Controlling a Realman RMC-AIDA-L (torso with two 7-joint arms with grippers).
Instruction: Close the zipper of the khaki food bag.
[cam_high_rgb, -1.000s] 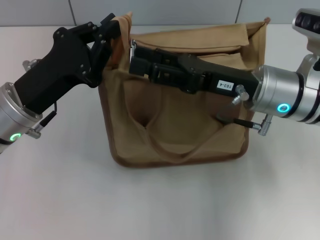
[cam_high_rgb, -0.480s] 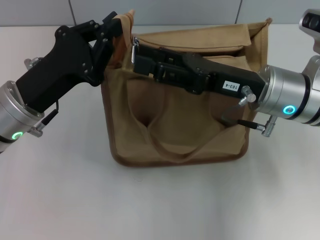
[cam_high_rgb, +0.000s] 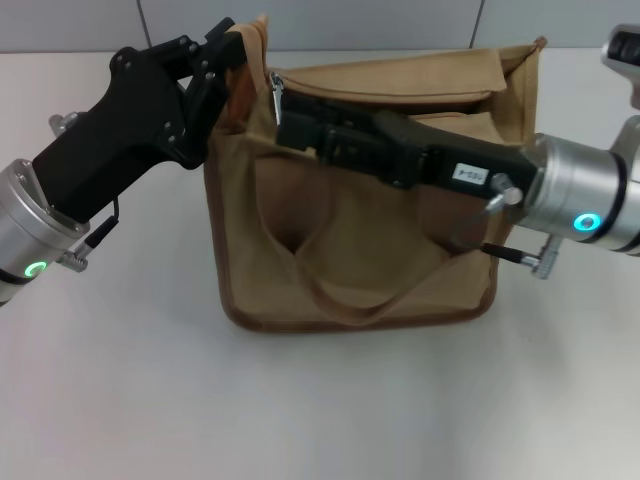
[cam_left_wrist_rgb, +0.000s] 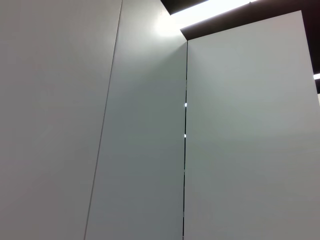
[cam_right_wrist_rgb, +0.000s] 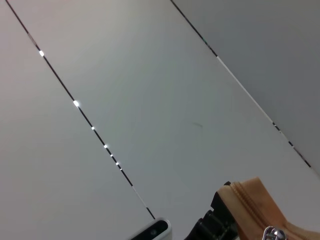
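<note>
Two grippers on the bag (cam_high_rgb: 350, 250) mid-table: left gripper (cam_high_rgb: 232, 60) pinches its 10 o'clock corner, right gripper (cam_high_rgb: 284, 100) is part open next to the zipper (cam_high_rgb: 274, 92) pull there.

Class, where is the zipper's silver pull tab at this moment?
In the head view, the silver pull tab sits at the khaki food bag's top left corner, at the tip of the right gripper, beside the left gripper.
</note>
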